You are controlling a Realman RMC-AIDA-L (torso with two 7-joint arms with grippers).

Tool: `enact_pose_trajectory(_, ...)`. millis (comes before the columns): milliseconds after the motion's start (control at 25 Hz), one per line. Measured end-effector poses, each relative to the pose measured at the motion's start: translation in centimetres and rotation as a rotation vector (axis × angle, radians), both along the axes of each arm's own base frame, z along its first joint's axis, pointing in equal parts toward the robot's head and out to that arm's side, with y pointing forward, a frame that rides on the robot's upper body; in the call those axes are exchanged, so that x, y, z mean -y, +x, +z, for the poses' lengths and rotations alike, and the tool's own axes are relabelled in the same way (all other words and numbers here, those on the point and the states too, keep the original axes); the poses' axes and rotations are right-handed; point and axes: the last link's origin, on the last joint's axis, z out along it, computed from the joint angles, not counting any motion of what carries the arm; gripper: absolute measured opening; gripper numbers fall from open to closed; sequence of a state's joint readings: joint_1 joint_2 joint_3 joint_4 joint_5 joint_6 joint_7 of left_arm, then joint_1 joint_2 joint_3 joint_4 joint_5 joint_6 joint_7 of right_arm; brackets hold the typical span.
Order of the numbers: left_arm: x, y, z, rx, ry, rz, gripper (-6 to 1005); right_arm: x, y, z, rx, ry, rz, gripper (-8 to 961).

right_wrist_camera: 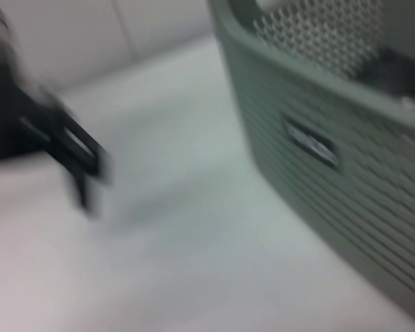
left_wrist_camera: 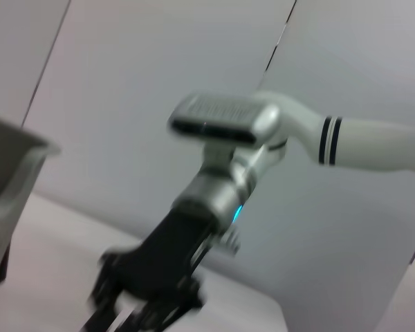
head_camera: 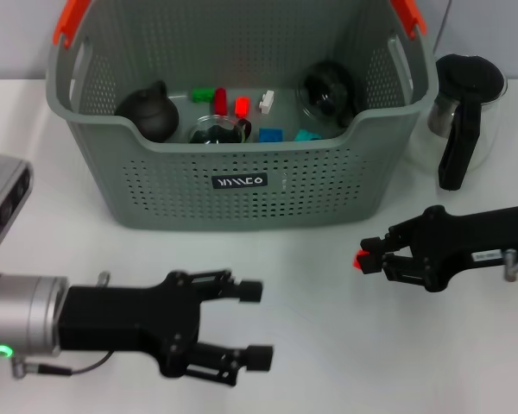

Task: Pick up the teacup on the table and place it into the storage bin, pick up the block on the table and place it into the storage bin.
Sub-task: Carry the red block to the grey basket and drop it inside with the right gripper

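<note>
Left tool (head_camera: 255, 323) open, right tool (head_camera: 373, 255) gripping red block (head_camera: 361, 260)

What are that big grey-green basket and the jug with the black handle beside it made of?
The grey-green perforated storage bin looks like moulded plastic with a matte finish: rows of even punched holes, rounded rim, orange-red handle ends. The clear jug with the black handle seems to be glass or clear plastic, since you can see through its body; its handle and lid look like glossy black plastic.
</note>
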State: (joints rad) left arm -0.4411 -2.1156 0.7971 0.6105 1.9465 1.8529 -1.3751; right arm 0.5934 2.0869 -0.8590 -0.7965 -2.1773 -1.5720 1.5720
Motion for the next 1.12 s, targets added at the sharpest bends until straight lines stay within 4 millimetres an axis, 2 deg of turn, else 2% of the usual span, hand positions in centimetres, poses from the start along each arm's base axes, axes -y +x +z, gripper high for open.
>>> enact_pose_trajectory(120, 0.8, -1.2, 0.2, -0.025, -0.018, 0.038, 934, 0.8, -1.8, 1.4, -0.129, -0.045, 0.044, 210)
enact_pose_trajectory(280, 1.3, -1.5, 0.5, -0.011, -0.017, 0.047, 934, 0.5, -6.0, 3.9, -0.332, -0.051, 0.138, 230)
enact_pose_trajectory(400, 1.1, -1.3, 0.6, -0.007, -0.014, 0.037, 934, -1.6, -9.4, 5.5, -0.437, -0.003, 0.165, 244)
enact_pose_trajectory(520, 0.6, -0.9, 0.7, -0.008, -0.012, 0.019, 934, -4.4, -12.4, 6.6, -0.485, 0.079, 0.140, 259)
enact_pose_trajectory(680, 0.1, -0.3, 0.7, -0.007, -0.010, -0.004, 934, -7.4, -15.4, 7.8, -0.494, 0.169, 0.107, 278)
enact_pose_trajectory(880, -0.2, -0.1, 0.7, -0.006, 0.002, -0.024, 934, -9.9, -17.4, 8.7, -0.459, 0.229, 0.083, 302)
enact_pose_trajectory(1120, -0.3, 0.0, 0.9, -0.004, 0.006, -0.026, 934, -10.8, -18.2, 8.8, -0.411, 0.249, 0.061, 331)
